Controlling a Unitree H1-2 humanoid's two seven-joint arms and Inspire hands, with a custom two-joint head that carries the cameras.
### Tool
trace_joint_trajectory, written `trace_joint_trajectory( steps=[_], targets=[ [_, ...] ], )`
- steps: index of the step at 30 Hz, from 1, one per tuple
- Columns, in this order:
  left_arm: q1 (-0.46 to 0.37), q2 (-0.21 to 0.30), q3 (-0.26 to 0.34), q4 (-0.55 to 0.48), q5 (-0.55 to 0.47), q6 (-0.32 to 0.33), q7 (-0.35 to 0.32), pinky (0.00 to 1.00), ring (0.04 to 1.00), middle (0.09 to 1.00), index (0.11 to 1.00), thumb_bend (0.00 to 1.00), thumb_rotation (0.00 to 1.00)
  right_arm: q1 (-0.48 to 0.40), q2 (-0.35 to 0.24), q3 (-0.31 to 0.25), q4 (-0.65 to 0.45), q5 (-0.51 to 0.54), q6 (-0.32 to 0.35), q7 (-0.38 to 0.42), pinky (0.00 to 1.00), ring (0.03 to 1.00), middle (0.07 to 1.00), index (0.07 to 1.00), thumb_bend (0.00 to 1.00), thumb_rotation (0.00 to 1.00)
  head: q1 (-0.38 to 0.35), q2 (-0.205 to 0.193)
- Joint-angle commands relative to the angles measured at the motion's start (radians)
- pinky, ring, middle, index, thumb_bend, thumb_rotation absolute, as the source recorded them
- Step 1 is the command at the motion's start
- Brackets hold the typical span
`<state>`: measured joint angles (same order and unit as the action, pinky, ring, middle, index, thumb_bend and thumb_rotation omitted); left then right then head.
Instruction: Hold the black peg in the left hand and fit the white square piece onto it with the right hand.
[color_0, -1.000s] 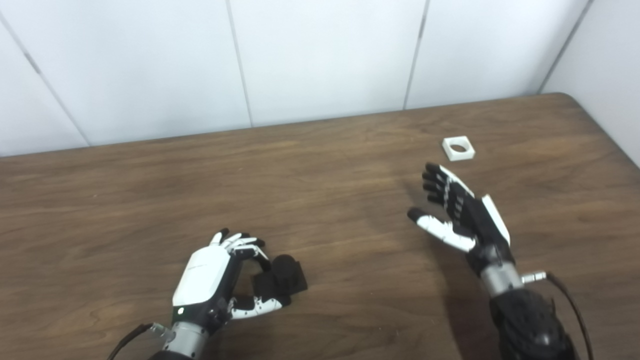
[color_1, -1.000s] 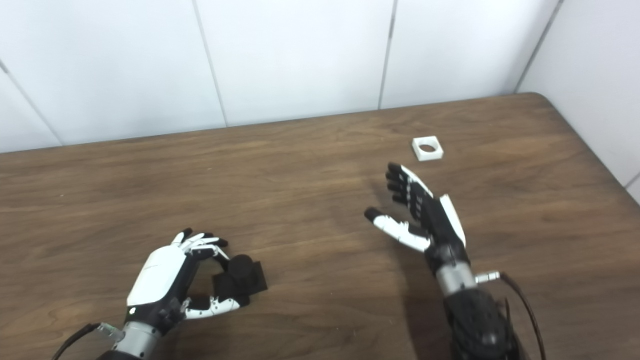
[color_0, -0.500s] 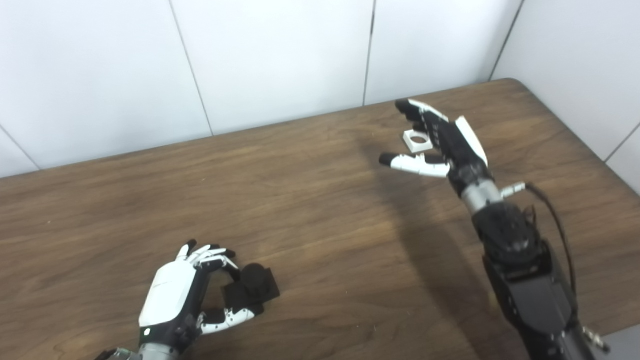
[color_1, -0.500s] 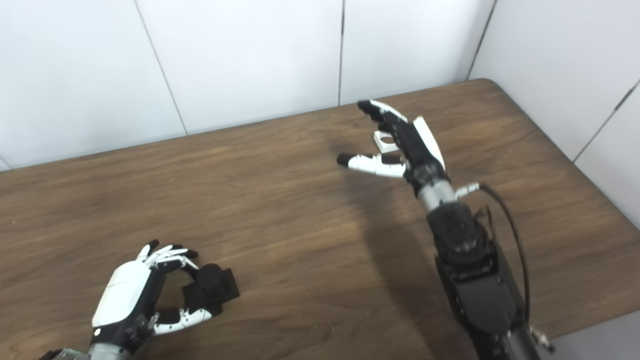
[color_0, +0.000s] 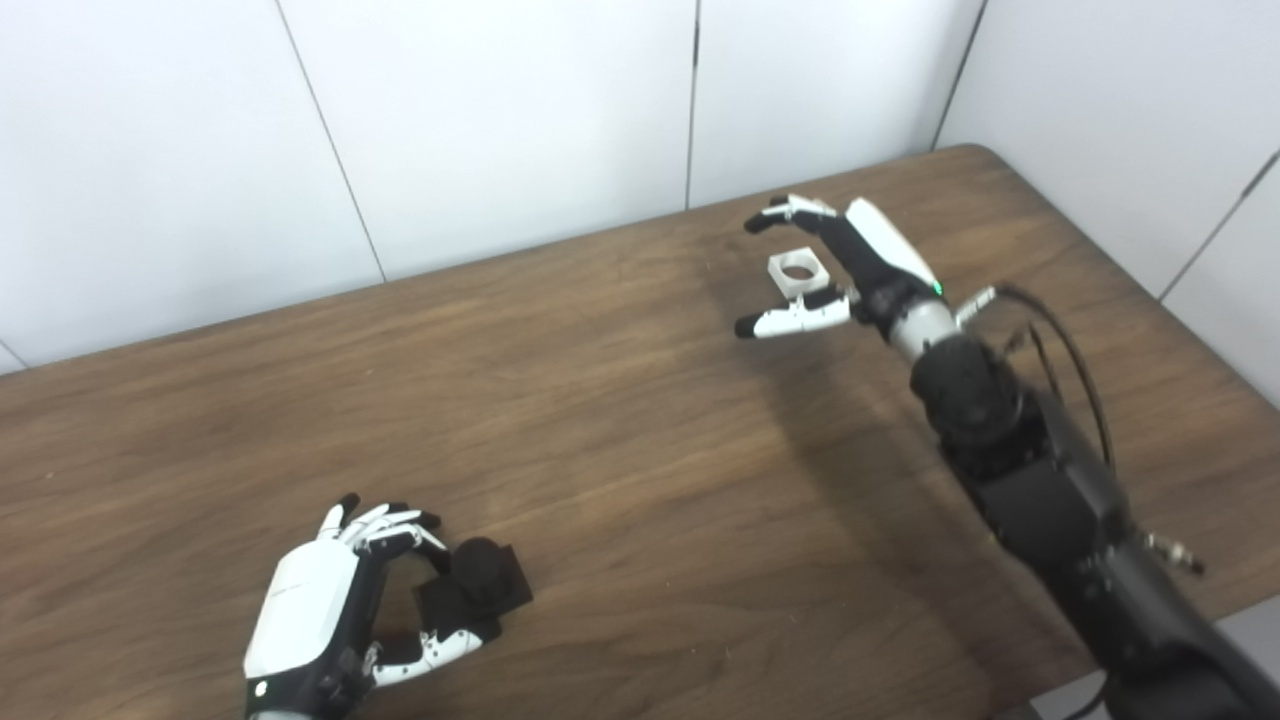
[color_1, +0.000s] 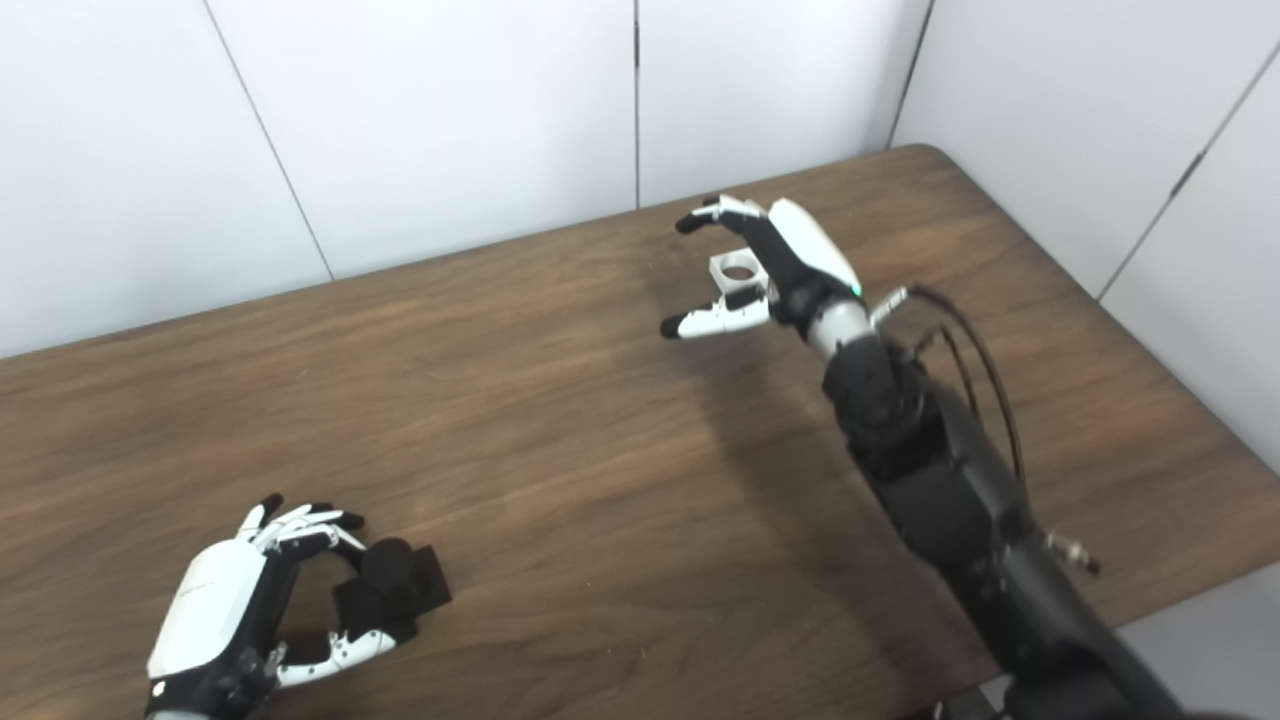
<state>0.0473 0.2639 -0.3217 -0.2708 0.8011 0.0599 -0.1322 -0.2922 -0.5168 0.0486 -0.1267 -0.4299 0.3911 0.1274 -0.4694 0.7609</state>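
The robot's head is turning to the right, so the whole scene is sliding leftward in both views and more of the side wall is showing; that shift belongs to the cameras, not to the things. The real move is in the right arm, which is stretching out across the worktop (color_0: 620, 420) toward its far side, carrying the right hand (color_0: 835, 262) from mid-worktop up to the white square piece (color_0: 798, 272). That hand is now rolling over so its white back faces up, fingers (color_0: 790, 211) curling past the far edge of the piece and thumb (color_0: 790, 320) reaching along the near side, still spread wide and holding nothing that I can see. The left hand (color_0: 330, 620) is staying low at the near left, fingers and thumb cupping loosely around the black peg (color_0: 475, 590), which is sitting on the worktop on its square base; whether it is actually gripping I cannot tell. The white piece is lying flat near the far right of the worktop, and it is looking like light, rigid plastic with a round hole through it, probably smooth and apt to skid if nudged. I would judge the flat outer sides the best hold, pinched from opposite edges, leaving the hole clear for the peg.
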Motion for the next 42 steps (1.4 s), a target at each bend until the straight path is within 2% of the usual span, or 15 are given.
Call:
trace_joint_trajectory(
  steps=[1, 5, 9, 18, 27, 35, 42],
  targets=[
    [0.01, 0.016, -0.005, -0.002, 0.012, 0.008, -0.032, 0.99, 0.84, 0.756, 0.484, 0.52, 0.05, -0.076, -0.068, 0.023, 0.012, -0.047, -0.02, 0.036, 0.97, 1.0, 0.975, 0.737, 0.84, 0.22, -0.001, 0.002],
    [0.012, 0.015, -0.004, -0.01, 0.012, 0.014, -0.038, 1.0, 0.843, 0.755, 0.485, 0.52, 0.05, -0.144, -0.134, 0.079, 0.081, -0.104, -0.01, 0.105, 1.0, 1.0, 0.99, 0.744, 0.89, 0.23, -0.001, 0.001],
    [0.013, 0.014, -0.005, -0.011, 0.012, 0.013, -0.04, 1.0, 0.842, 0.755, 0.485, 0.52, 0.05, -0.196, -0.17, 0.109, 0.136, -0.134, -0.023, 0.139, 1.0, 1.0, 0.992, 0.748, 0.92, 0.22, 0.003, 0.0],
    [0.02, 0.014, -0.008, -0.011, 0.014, 0.006, -0.034, 0.99, 0.843, 0.754, 0.484, 0.52, 0.05, -0.336, -0.242, 0.209, 0.255, -0.242, -0.027, 0.266, 1.0, 1.0, 1.0, 0.765, 0.9, 0.23, 0.013, 0.001],
    [0.023, 0.012, -0.011, -0.018, 0.017, 0.012, -0.039, 1.0, 0.841, 0.753, 0.485, 0.52, 0.05, -0.455, -0.251, 0.274, 0.367, -0.308, -0.037, 0.332, 1.0, 1.0, 0.979, 0.755, 0.92, 0.18, 0.022, 0.001],
    [0.026, 0.011, -0.012, -0.024, 0.023, 0.016, -0.041, 1.0, 0.84, 0.753, 0.485, 0.52, 0.05, -0.497, -0.237, 0.319, 0.421, -0.364, -0.043, 0.347, 1.0, 1.0, 0.966, 0.745, 0.91, 0.18, 0.026, 0.004],
    [0.032, 0.01, -0.011, -0.029, 0.024, 0.016, -0.042, 0.99, 0.841, 0.753, 0.485, 0.52, 0.05, -0.496, -0.222, 0.341, 0.444, -0.404, -0.033, 0.365, 1.0, 1.0, 0.966, 0.742, 0.9, 0.17, 0.025, 0.009]
  ],
)
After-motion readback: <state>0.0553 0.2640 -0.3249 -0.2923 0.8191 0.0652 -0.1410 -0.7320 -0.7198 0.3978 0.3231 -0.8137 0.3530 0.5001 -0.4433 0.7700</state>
